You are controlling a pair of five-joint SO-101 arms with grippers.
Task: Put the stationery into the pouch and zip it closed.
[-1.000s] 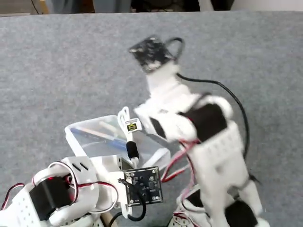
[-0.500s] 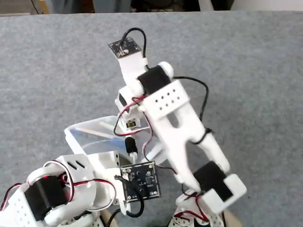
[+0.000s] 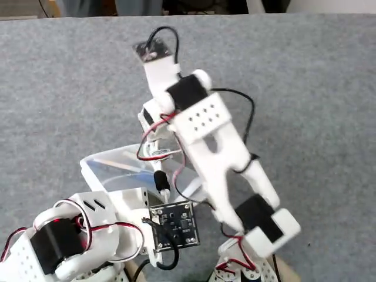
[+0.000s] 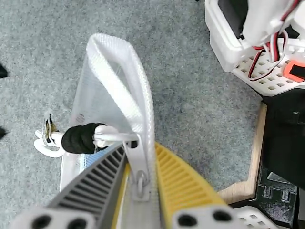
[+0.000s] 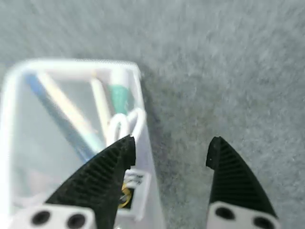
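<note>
While the left gripper (image 4: 139, 167) is clamped tight on the zipper-end seam of the clear pouch (image 4: 107, 90), the right gripper (image 5: 170, 151) hangs wide apart, holding nothing, above the pouch's far edge beside the white pull cord (image 5: 125, 125). Pouch lies on the grey table (image 3: 59, 76), stationery (image 5: 66, 106) inside.

Pouch (image 3: 114, 167) on the desk (image 3: 305, 88), one robot arm gripping it, the other above it.
The pouch lies at the desk's near left, with pens (image 5: 66, 107) inside. The left jaws pinch its near end, beside the zip pull (image 4: 83, 138). The right jaws hang spread above its far corner, one over the pouch, one over bare desk.
</note>
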